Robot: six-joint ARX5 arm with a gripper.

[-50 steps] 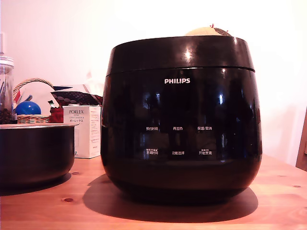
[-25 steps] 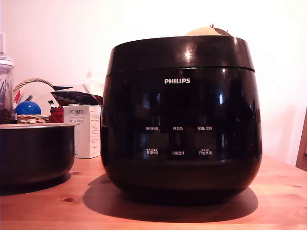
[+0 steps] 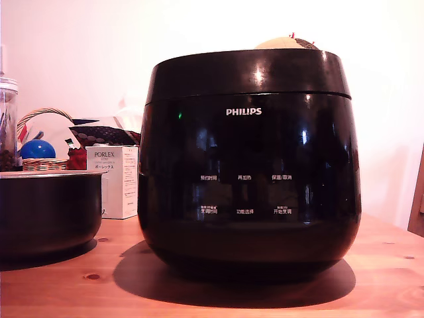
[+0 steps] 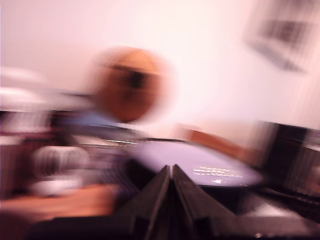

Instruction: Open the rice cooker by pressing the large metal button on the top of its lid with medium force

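Wrist view is heavily motion-blurred; only the gripper (image 4: 172, 172) reads clearly, its two dark fingers pressed together, holding nothing. A pale glossy surface beyond it cannot be identified. The exterior view shows no arm. The cooker (image 3: 249, 165) stands centre on a wooden table (image 3: 59, 291), lid (image 3: 248, 74) down; its top and button are out of sight. To the exterior view's left a dark pot (image 3: 48, 211) is cut off, a white box (image 3: 120, 180) behind. Pale wall beyond.
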